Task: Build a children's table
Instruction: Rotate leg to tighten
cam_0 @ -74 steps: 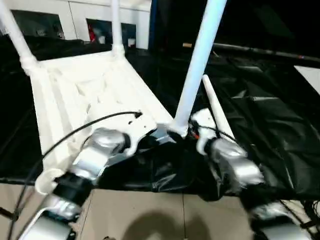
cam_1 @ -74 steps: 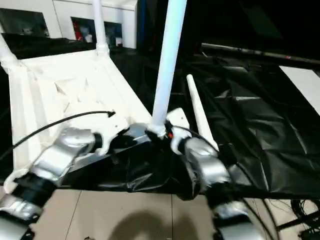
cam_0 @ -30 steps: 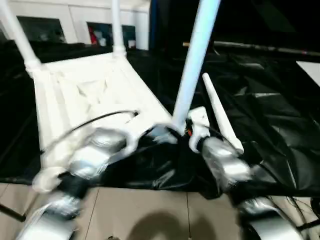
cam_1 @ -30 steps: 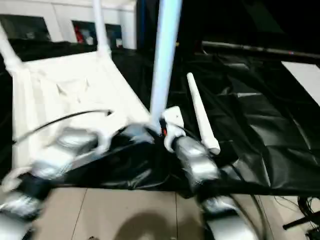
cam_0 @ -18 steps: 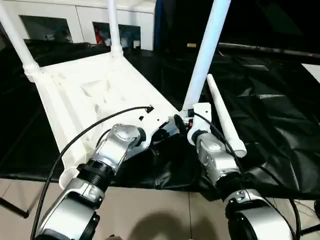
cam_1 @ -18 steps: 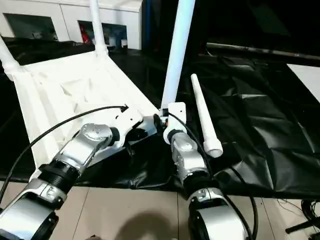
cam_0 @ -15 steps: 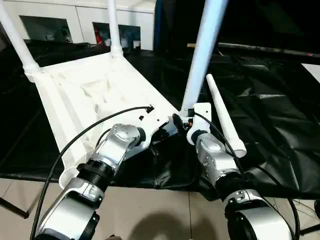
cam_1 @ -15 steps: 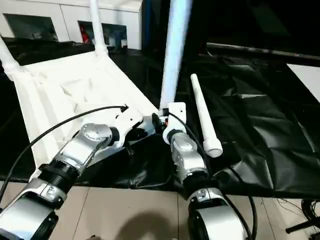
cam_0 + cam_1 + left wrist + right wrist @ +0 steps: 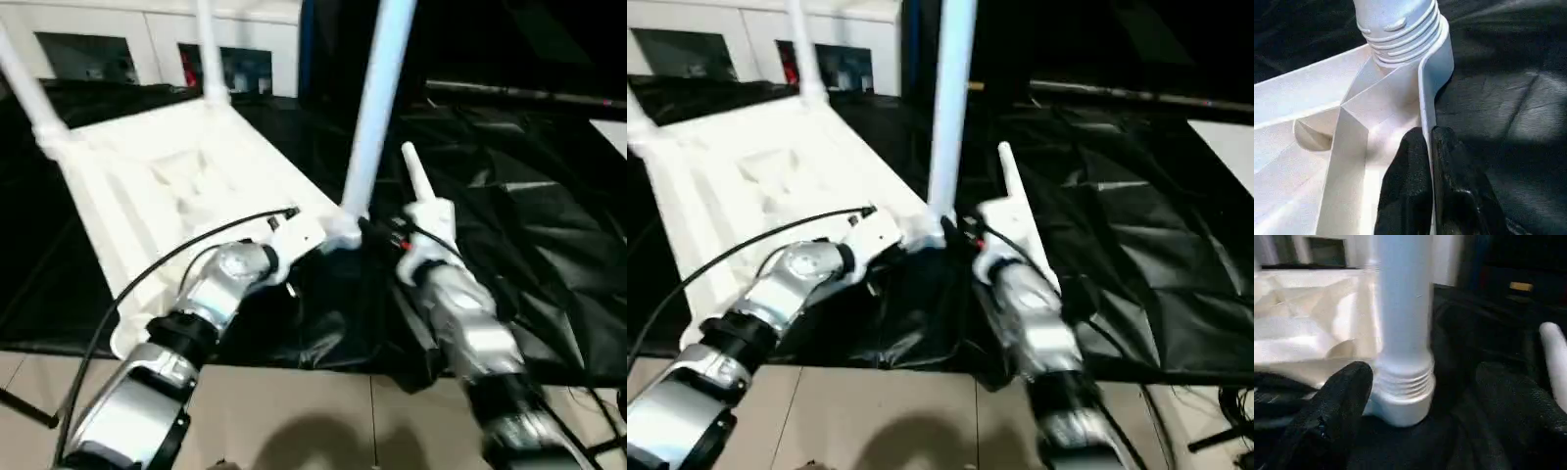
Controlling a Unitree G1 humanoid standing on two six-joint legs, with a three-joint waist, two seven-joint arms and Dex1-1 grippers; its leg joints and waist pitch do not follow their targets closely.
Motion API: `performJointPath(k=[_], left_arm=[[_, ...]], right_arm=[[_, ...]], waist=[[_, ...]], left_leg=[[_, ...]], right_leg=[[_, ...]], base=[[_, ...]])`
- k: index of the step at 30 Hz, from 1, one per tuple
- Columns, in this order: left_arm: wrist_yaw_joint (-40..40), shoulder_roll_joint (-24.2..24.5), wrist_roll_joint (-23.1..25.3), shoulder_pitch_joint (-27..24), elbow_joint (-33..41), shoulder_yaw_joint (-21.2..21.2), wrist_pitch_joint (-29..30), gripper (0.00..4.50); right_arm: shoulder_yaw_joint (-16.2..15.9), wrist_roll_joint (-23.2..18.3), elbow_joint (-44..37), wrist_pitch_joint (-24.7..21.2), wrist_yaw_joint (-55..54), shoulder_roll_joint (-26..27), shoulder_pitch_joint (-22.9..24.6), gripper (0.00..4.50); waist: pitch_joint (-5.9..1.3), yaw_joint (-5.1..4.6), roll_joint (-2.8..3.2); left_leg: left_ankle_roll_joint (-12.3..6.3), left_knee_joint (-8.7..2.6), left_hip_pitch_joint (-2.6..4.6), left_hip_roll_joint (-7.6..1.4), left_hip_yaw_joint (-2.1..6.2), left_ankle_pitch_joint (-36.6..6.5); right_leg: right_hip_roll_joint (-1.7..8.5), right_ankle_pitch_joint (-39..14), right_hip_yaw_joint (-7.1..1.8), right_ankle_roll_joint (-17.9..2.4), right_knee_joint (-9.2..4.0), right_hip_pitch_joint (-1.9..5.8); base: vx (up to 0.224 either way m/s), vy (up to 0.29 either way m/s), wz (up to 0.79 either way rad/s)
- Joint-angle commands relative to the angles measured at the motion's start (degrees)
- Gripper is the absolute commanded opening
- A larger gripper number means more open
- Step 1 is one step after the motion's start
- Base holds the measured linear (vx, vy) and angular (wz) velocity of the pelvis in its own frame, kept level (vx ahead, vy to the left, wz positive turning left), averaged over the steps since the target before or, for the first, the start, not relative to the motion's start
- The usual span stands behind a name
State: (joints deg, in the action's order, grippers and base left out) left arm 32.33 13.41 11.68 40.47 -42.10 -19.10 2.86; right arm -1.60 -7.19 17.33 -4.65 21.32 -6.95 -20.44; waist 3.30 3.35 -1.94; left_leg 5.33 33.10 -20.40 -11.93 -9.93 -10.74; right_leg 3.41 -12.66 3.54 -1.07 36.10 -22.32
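left wrist view: the left claw (image 9: 1429, 161) was pinched on the rim of the upturned table top (image 9: 167, 186) on the black-draped bench (image 9: 549, 245), just beside the near corner socket (image 9: 1415, 54). the right claw (image 9: 1420, 406) stood wide, its fingers (image 9: 1342, 396) flanking the upright leg (image 9: 377, 108) without gripping. a fourth leg (image 9: 416, 181) lay loose beside it. if its threads were only part-seated, the leg could tip or pop out.

upturned table top (image 9: 147, 176) on draped work table (image 9: 529, 225), loose leg (image 9: 416, 181) right of it
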Motion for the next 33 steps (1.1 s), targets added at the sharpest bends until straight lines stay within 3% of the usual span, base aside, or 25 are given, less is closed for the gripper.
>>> performJointPath(k=[1,2,4,5,7,12,15,16,17,18,21,22,23,26,29,33], left_arm=[[0.5,0.5,-1.2,0.2,3.6,1.7,-3.2,0.00],[0.5,0.5,-1.2,0.2,3.6,1.7,-3.2,0.29],[1.8,0.9,-1.9,0.1,3.6,2.2,-2.2,0.47],[1.9,1.0,-1.9,0.1,3.3,2.5,-1.7,0.63],[1.0,1.2,-1.5,0.2,3.1,2.6,-1.6,0.77],[-0.3,1.9,-2.1,-0.2,5.6,3.8,-1.2,1.16],[3.7,2.0,-5.4,-1.6,10.0,5.3,3.5,1.37],[9.0,2.6,-9.6,-3.2,15.6,6.4,9.5,1.54],[11.1,2.9,-11.2,-3.8,17.8,6.8,12.0,1.54],[14.0,3.7,-12.7,-4.5,20.4,6.5,14.4,1.62],[22.2,8.5,-14.6,-6.8,27.2,3.4,18.2,1.93],[26.9,12.3,-14.8,-8.4,30.9,1.0,19.3,1.93],[29.9,15.1,-14.7,-9.4,33.4,-0.6,20.3,1.99],[31.8,19.6,-11.4,-10.6,36.2,-2.6,23.9,2.32],[28.0,20.3,-6.9,-9.7,35.3,-3.4,27.5,2.41],[22.4,19.3,-3.5,-8.0,33.1,-4.2,30.1,2.73]], right_arm=[[-0.9,-0.5,-2.8,-2.1,1.5,-0.8,0.7,3.77],[-0.9,-0.5,-2.8,-2.1,1.5,-0.8,0.7,3.85],[-0.7,-0.9,-3.9,-3.1,1.4,-0.8,1.4,3.87],[-0.8,-0.7,-4.3,-3.5,1.5,-0.9,1.6,3.87],[-0.9,-0.7,-4.4,-3.8,1.7,-1.0,1.8,3.87],[-1.3,-0.5,-6.6,-6.0,1.8,-1.7,2.5,3.87],[-1.3,-0.5,-7.5,-6.9,2.2,-1.9,2.6,3.87],[-1.3,-0.9,-7.9,-7.3,3.1,-2.3,2.7,3.87],[-1.4,-1.1,-8.1,-7.5,3.5,-2.5,2.7,3.87],[-1.5,-1.3,-8.3,-7.6,4.0,-2.7,2.8,3.87],[-2.1,-2.2,-9.4,-9.0,6.4,-3.6,3.2,3.87],[-2.8,-2.9,-10.3,-10.0,8.5,-4.3,3.6,3.87],[-3.4,-3.6,-11.2,-10.9,10.1,-4.9,3.9,3.87],[-5.0,-5.0,-13.4,-13.0,15.1,-7.1,4.3,3.87],[-5.9,-5.2,-14.3,-14.0,17.8,-9.0,4.3,3.87],[-6.3,-5.0,-15.0,-14.6,18.3,-9.8,4.5,3.87]], waist=[[-4.00,0.37,-0.13],[-4.00,0.37,-0.13],[-4.14,0.31,-0.03],[-4.42,0.43,0.04],[-4.26,0.37,-0.14],[-3.90,0.39,-0.18],[-3.78,0.43,0.06],[-3.85,0.49,-0.01],[-3.77,0.47,-0.06],[-3.81,0.41,-0.08],[-3.80,0.38,0.25],[-3.75,0.21,0.41],[-3.62,-0.06,0.42],[-3.55,0.01,0.85],[-3.50,0.08,0.90],[-3.51,0.26,0.85]], left_leg=[[-3.89,-3.08,-0.27,-1.13,0.36,-2.5],[-3.89,-3.08,-0.27,-1.13,0.36,-2.5],[-4.11,-2.92,-0.21,-1.14,0.25,-2.3],[-4.54,-2.67,-0.25,-1.16,0.27,-0.7],[-5.41,-2.58,-0.46,-1.11,0.20,0.2],[-4.40,-2.83,-0.21,-1.38,0.17,-3.6],[-3.25,-2.94,-0.12,-1.40,0.13,-4.3],[-2.72,-2.95,0.03,-1.55,0.08,-4.3],[-2.95,-3.00,-0.26,-1.54,0.16,-4.0],[-2.89,-2.84,-0.12,-1.36,-0.08,-3.7],[-2.96,-2.96,-0.18,-1.34,0.07,-3.4],[-2.80,-3.10,-0.16,-1.43,0.25,-4.0],[-2.73,-3.04,-0.11,-1.35,-0.04,-4.4],[-2.11,-3.16,0.06,-1.47,0.13,-5.1],[-1.13,-3.21,0.33,-1.50,0.00,-6.4],[-0.24,-3.20,0.10,-1.37,0.17,-6.8]], right_leg=[[4.23,3.9,-3.12,-10.7,-3.81,3.46],[4.23,3.9,-3.12,-10.7,-3.81,3.46],[4.19,5.4,-3.17,-12.0,-3.60,3.31],[4.11,8.5,-3.20,-12.7,-3.22,3.34],[4.00,12.3,-3.09,-13.6,-2.89,3.31],[4.26,6.1,-3.14,-13.2,-3.44,3.20],[4.24,3.9,-3.17,-13.0,-3.57,3.04],[4.50,4.0,-3.21,-13.5,-3.24,3.14],[4.48,3.9,-3.20,-13.7,-3.31,3.16],[4.12,4.2,-3.26,-13.7,-3.35,2.95],[4.09,4.6,-3.22,-13.3,-3.22,3.06],[4.04,4.0,-3.19,-12.9,-3.24,3.06],[3.78,3.8,-3.26,-12.7,-3.41,2.81],[3.77,3.0,-3.19,-12.3,-3.36,2.85],[3.74,1.0,-3.16,-12.3,-3.62,2.71],[3.90,-1.2,-3.22,-11.7,-3.82,2.94]], base=[[0.000,0.000,0.00],[0.000,0.000,0.00],[0.000,0.000,0.00],[0.000,0.000,0.00],[0.000,0.000,0.00],[0.000,0.000,0.00],[0.000,0.000,0.00],[0.000,0.000,0.00],[0.000,0.000,0.00],[0.000,0.000,0.00],[0.000,0.000,0.00],[0.000,0.000,0.00],[0.000,0.000,0.00],[0.000,0.000,0.00],[0.000,0.000,0.00],[0.000,0.000,0.00]])
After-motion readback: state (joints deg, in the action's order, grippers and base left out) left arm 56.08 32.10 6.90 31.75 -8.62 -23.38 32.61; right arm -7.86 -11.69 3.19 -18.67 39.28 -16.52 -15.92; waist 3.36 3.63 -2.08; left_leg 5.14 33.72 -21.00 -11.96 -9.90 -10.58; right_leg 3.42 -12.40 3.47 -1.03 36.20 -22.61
